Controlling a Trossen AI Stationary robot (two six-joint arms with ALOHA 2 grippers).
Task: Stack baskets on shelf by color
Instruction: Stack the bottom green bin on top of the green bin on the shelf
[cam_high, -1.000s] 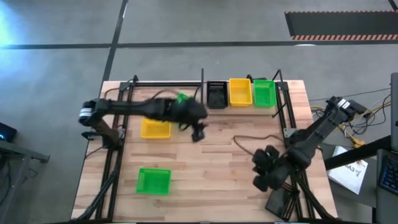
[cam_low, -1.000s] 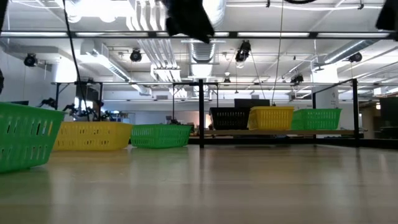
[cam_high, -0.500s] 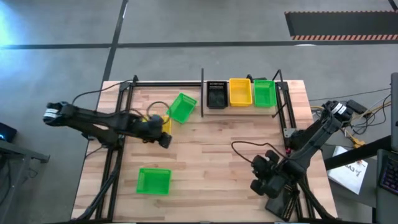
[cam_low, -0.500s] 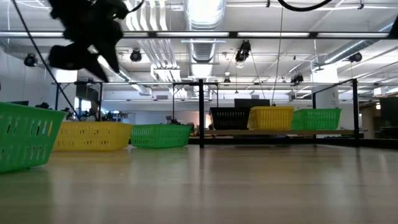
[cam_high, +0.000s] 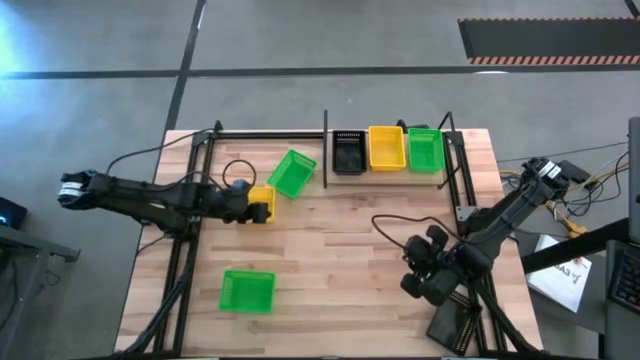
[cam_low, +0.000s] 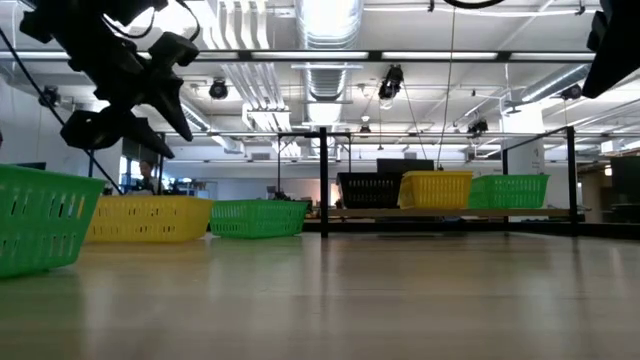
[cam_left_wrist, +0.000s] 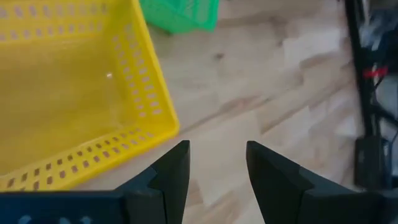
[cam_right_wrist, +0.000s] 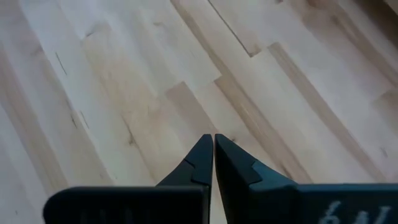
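Reaching for the loose yellow basket (cam_left_wrist: 68, 93) calls for the left gripper (cam_left_wrist: 214, 168), fingers spread and empty above the bare table (cam_high: 330, 250) just off the basket's corner, to straddle one wall squarely before closing. Around it, a tilted green basket (cam_high: 292, 172) sits close at two o'clock and may snag; another green one (cam_high: 246, 291) lies at six. Farther, the shelf (cam_high: 390, 172) holds black (cam_high: 348, 152), yellow (cam_high: 385, 147) and green (cam_high: 425, 150) stacks. The right gripper (cam_right_wrist: 213, 163) waits pinched shut at four o'clock.
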